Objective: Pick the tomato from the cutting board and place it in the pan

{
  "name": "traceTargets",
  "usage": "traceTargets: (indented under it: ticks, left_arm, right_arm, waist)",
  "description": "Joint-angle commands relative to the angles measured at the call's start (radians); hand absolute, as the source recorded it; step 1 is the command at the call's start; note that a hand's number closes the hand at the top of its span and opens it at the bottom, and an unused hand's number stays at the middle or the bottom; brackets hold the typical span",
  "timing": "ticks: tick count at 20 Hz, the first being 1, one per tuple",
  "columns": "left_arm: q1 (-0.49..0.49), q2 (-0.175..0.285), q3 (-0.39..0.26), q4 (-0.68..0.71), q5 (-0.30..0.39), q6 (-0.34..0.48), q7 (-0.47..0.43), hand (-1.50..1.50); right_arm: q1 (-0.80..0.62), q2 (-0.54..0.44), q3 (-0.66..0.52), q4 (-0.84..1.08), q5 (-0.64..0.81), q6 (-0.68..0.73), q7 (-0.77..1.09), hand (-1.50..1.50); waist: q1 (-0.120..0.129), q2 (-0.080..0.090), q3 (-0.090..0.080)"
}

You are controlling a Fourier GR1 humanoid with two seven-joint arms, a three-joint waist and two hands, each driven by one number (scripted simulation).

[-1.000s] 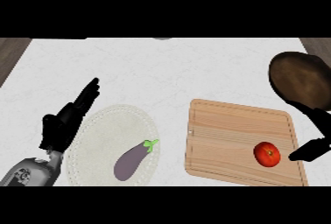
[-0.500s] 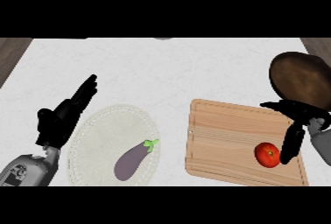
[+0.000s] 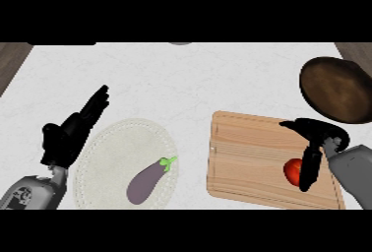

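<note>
The black right hand has swung in over the round red tomato, lower right on the rectangular wooden cutting board, fingers spread alongside it ready to grasp; the dark round pan waits upper right.

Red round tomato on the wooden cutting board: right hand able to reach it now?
Probably yes. The right hand hangs open over the wooden cutting board, fingers just right of the red round tomato, with nothing between them.
</note>
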Motion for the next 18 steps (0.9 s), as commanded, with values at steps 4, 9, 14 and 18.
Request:
traceTargets:
  ticks: [4, 9, 14, 18]
  left_arm:
    - [-0.002, -0.033, 0.022, -0.039, -0.05, 0.001, 0.045, 0.0]
    - [0.004, -0.058, 0.065, -0.002, -0.05, -0.052, 0.02, 0.0]
    - [-0.018, -0.06, 0.08, -0.1, -0.085, -0.059, 0.143, 0.0]
    - [0.086, -0.082, 0.107, -0.109, -0.1, -0.109, 0.054, 0.0]
  right_arm:
    - [0.01, -0.006, -0.031, 0.013, 0.065, 0.079, 0.064, -1.5]
    - [0.096, 0.046, 0.003, 0.024, 0.197, 0.025, -0.023, -1.5]
    - [0.126, 0.061, -0.037, 0.049, 0.262, 0.016, -0.086, -1.5]
    - [0.154, 0.142, -0.053, 0.016, 0.308, 0.028, -0.033, -1.5]
  waist:
    - [0.001, 0.001, 0.001]
    - [-0.001, 0.001, 0.001]
    - [0.0, 0.001, 0.001]
    - [0.001, 0.0, 0.001]
